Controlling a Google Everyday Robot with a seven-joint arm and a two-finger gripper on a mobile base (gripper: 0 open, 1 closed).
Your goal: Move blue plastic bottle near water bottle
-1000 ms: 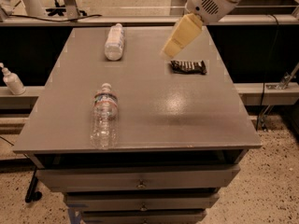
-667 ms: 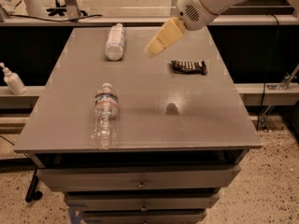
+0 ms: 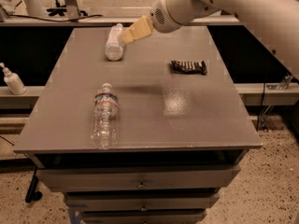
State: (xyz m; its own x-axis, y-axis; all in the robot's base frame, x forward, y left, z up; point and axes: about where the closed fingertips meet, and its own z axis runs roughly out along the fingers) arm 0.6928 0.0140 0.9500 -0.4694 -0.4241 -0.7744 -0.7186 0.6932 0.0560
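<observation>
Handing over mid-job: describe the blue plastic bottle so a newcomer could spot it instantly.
On the grey table, look to the far end, left of centre in view, where the claw sits right beside a bottle lying on its side. That is the blue plastic bottle: pale, smooth and wide with a large label, unlike the clear ribbed water bottle lying near the front edge.

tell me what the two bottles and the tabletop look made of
The water bottle looks like thin clear plastic, ribbed, table showing through. The blue plastic bottle: pale smoother plastic, seemingly translucent, light label. The table: grey matte top, maybe laminate or paint, dull glare patch. The gripper is beside the blue plastic bottle, far end.
</observation>
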